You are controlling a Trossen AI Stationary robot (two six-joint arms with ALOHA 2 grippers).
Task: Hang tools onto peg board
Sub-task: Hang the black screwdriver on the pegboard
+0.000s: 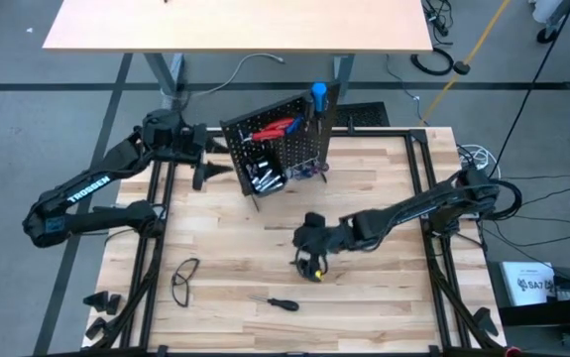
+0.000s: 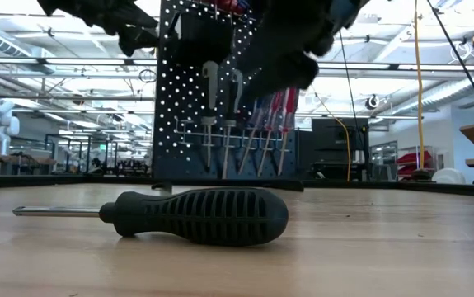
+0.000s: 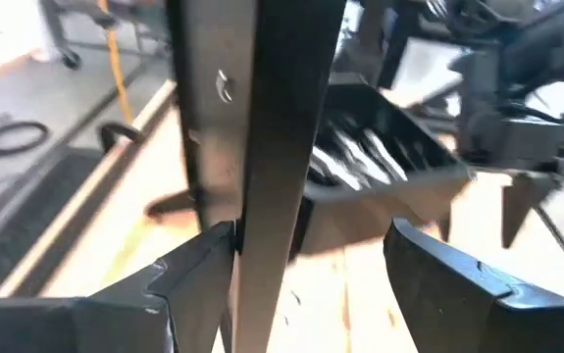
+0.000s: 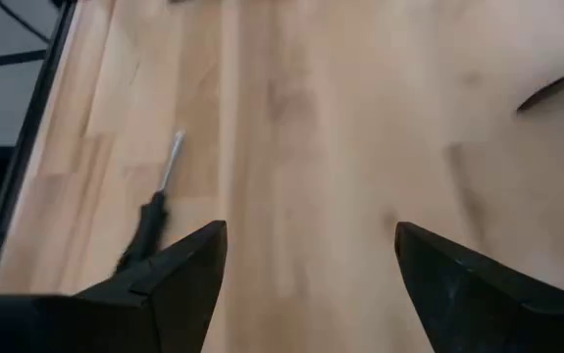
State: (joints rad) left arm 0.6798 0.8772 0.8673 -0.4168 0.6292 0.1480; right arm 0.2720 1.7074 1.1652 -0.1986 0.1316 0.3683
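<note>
High view gives me the small black perforated peg board (image 1: 286,139) standing upright on its stand toward the far middle of the pale wooden plank tabletop (image 1: 384,297), with red-handled tools (image 1: 273,127) across its face, a blue-handled one (image 1: 318,96) sticking up at its top edge, and a small black bin (image 3: 384,157) fixed to it; my left wrist view shows silvery metal pieces (image 3: 360,162) lying inside that bin. From the low view I see a row of screwdrivers (image 2: 245,132) hanging shaft-down from the board's hooks. One black ribbed-handled screwdriver (image 1: 283,303) lies flat on the near part of the table, well apart from the board, and a pair of dark-framed safety glasses (image 1: 184,279) lies to its left. My right gripper (image 1: 311,260) hangs above the table's middle, between board and screwdriver, its fingers spread with nothing between them; the right wrist view shows only bare wood in the gap, the screwdriver off to one side. My left gripper (image 1: 205,164) sits just beside the board's left edge, fingers wide apart, the board's edge running up between them. Beyond the table are a grey floor with loose cables, a second tan tabletop (image 1: 235,25), and a bright workshop hall.
</note>
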